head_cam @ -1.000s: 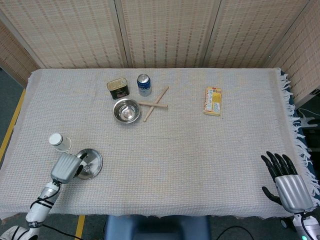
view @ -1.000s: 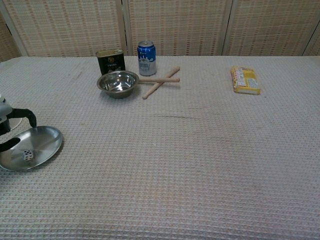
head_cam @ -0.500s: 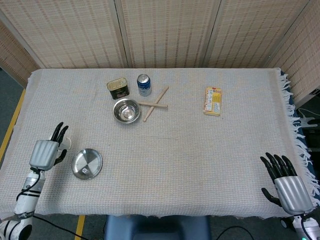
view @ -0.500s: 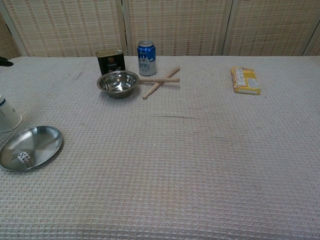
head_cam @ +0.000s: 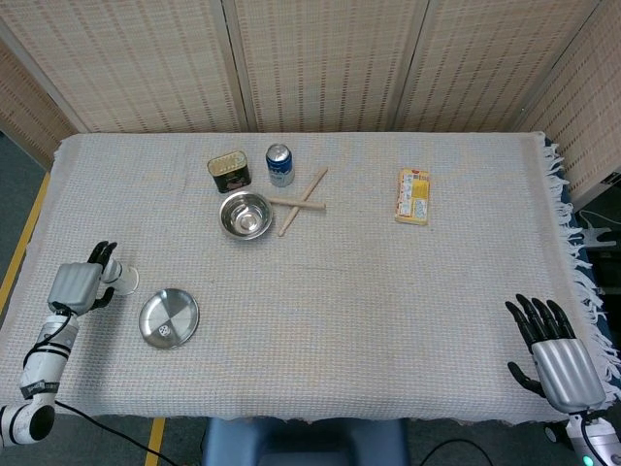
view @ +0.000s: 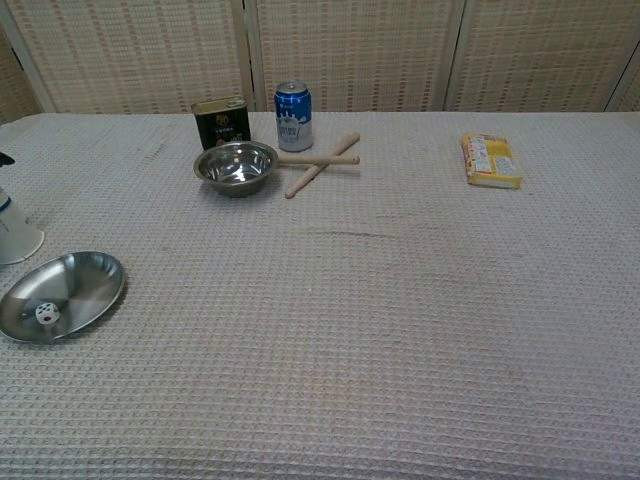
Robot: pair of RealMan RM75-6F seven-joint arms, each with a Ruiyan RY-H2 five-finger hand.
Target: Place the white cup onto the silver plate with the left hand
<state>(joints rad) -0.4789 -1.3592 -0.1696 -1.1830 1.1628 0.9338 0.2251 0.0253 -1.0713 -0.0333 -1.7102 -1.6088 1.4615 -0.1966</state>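
The white cup point(head_cam: 124, 280) stands on the cloth at the table's left side, just up and left of the silver plate point(head_cam: 169, 317). The chest view shows the cup point(view: 16, 232) with its wide end down, free of any fingers, behind the plate point(view: 80, 280), which holds a small die point(view: 45, 313). My left hand point(head_cam: 80, 284) sits directly left of the cup, its dark fingers point(head_cam: 100, 252) spread toward it and holding nothing. Only one fingertip point(view: 3, 158) reaches into the chest view. My right hand point(head_cam: 555, 357) rests open at the table's near right corner.
At the back centre stand a steel bowl point(head_cam: 245, 215), a green tin point(head_cam: 229, 173), a blue can point(head_cam: 279, 164) and two crossed wooden sticks point(head_cam: 303, 201). A yellow packet point(head_cam: 413, 196) lies at the back right. The table's left edge runs well left of the cup.
My left hand has left the plate, swung out to the left and now sits close beside the cup. The die has shifted slightly in the plate. The right hand stayed still.
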